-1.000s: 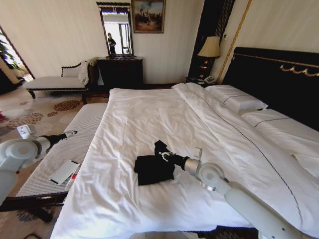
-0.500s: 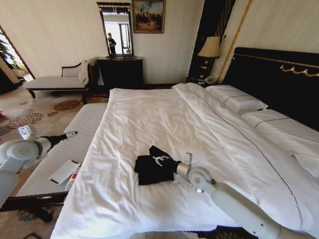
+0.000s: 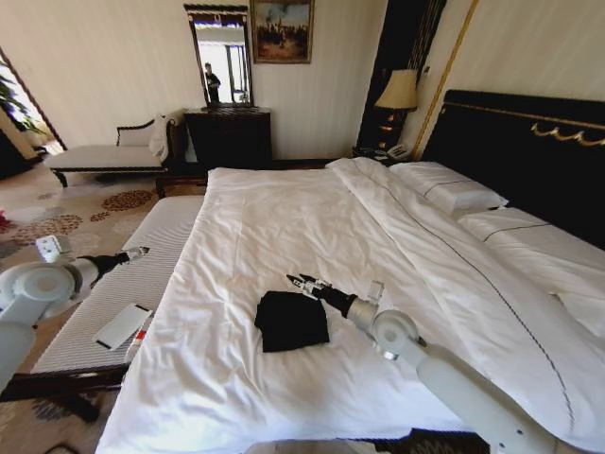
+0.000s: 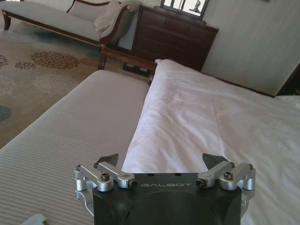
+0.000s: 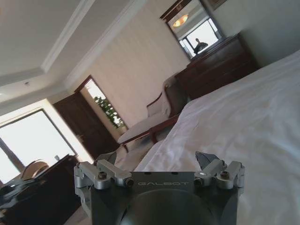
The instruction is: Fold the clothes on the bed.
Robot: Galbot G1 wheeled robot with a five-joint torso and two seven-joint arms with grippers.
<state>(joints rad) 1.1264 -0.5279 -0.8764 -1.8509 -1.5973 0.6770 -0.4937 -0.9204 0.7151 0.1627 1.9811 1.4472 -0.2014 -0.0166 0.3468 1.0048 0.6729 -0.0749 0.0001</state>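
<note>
Right gripper point(image 3: 301, 282) hangs just above the white duvet point(image 3: 284, 227), its fingers spread apart with nothing between them; in its own wrist view the right gripper point(image 5: 157, 161) shows two separated tips against the bedding and the far wall. Just beside it, toward the foot of the bed point(image 3: 529, 142), lies the black T-shirt point(image 3: 291, 321), folded into a compact, roughly square dark shape, flat on the duvet and apart from the fingers. Off to the side, the left gripper point(image 3: 135, 253) is held over the striped bench point(image 3: 113, 284) next to the bed, its fingers point(image 4: 108, 161) likewise parted and empty.
</note>
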